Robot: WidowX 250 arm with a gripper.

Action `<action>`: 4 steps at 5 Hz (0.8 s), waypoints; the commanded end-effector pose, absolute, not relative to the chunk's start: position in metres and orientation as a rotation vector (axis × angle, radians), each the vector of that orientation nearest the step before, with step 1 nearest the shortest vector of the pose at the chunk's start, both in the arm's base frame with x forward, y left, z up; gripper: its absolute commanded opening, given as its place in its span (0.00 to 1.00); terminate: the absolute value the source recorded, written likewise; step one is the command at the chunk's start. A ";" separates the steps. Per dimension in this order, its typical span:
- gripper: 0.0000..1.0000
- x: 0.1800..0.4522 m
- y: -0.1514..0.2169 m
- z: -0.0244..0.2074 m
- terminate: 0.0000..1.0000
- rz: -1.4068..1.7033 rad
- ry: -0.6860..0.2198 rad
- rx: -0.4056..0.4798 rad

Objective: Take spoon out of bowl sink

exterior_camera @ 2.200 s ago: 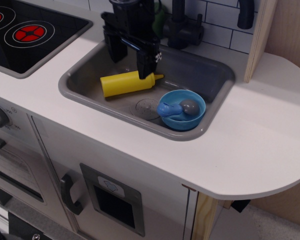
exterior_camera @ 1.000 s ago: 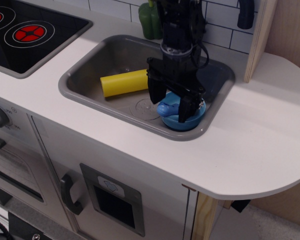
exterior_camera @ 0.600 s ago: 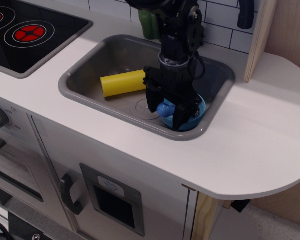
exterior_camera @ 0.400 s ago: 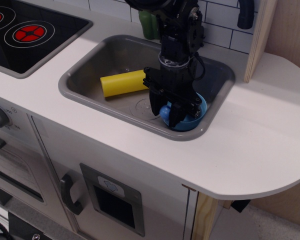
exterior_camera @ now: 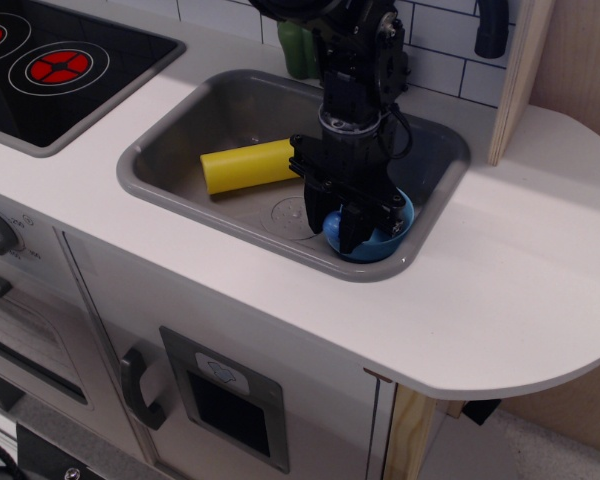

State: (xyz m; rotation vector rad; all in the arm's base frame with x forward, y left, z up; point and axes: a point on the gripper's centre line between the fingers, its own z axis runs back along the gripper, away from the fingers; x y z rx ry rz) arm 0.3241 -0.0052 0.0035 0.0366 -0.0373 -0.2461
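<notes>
The light-blue bowl [exterior_camera: 396, 226] sits in the front right corner of the grey sink [exterior_camera: 195, 110]. My black gripper [exterior_camera: 334, 226] reaches straight down into the bowl. Its fingers are drawn close together around a bit of light blue, the spoon handle [exterior_camera: 333, 220]. The spoon's grey head is hidden behind the fingers and the wrist. Most of the bowl is covered by the gripper; only its right rim and front wall show.
A yellow squeeze bottle [exterior_camera: 245, 165] lies on its side in the sink, left of the gripper. A green item [exterior_camera: 298, 48] stands behind the sink by the tiled wall. A stove top [exterior_camera: 60, 60] is at the far left. A wooden post [exterior_camera: 520, 70] rises at the right.
The gripper came from above the yellow bottle across to the bowl, dropped into it, and its fingers narrowed around the spoon handle. Bowl and bottle have stayed put.
</notes>
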 end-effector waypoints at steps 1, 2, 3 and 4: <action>0.00 0.336 0.020 0.069 0.00 -0.219 -0.182 -0.034; 0.00 0.331 0.033 0.083 0.00 -0.211 -0.202 -0.061; 0.00 0.326 0.057 0.083 0.00 -0.221 -0.193 -0.026; 0.00 0.321 0.087 0.076 0.00 -0.240 -0.183 -0.009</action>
